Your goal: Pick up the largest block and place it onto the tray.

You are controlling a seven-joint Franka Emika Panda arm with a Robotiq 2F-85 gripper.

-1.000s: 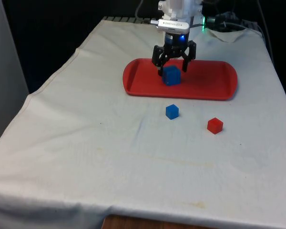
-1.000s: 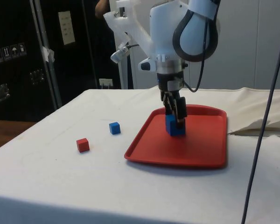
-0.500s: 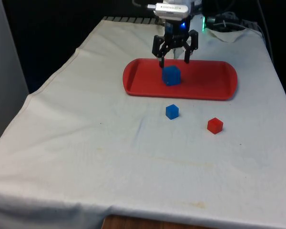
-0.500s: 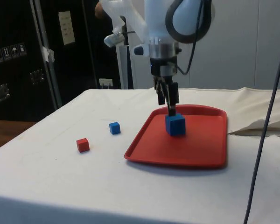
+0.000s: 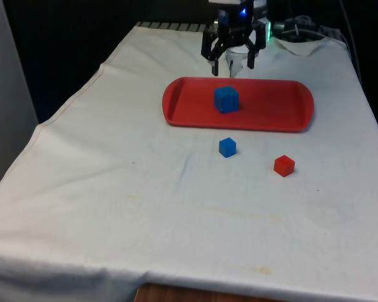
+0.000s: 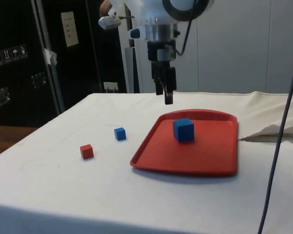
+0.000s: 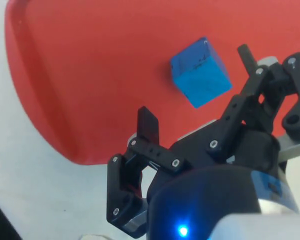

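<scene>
One big blue block (image 5: 226, 99) sits on the tray (image 5: 277, 113), right below the gripper (image 5: 230, 63), which is wide open and empty. Lift straight up; don't clip it.

The largest block (image 5: 226, 99) sits on the tray (image 5: 277, 113), toward the front view's left of its middle. The gripper (image 5: 230, 65) hangs above the block, apart from it. Two smaller blocks (image 5: 227, 147) (image 5: 284, 165) lie on the cloth (image 5: 113, 189) before the tray, near each other.
</scene>
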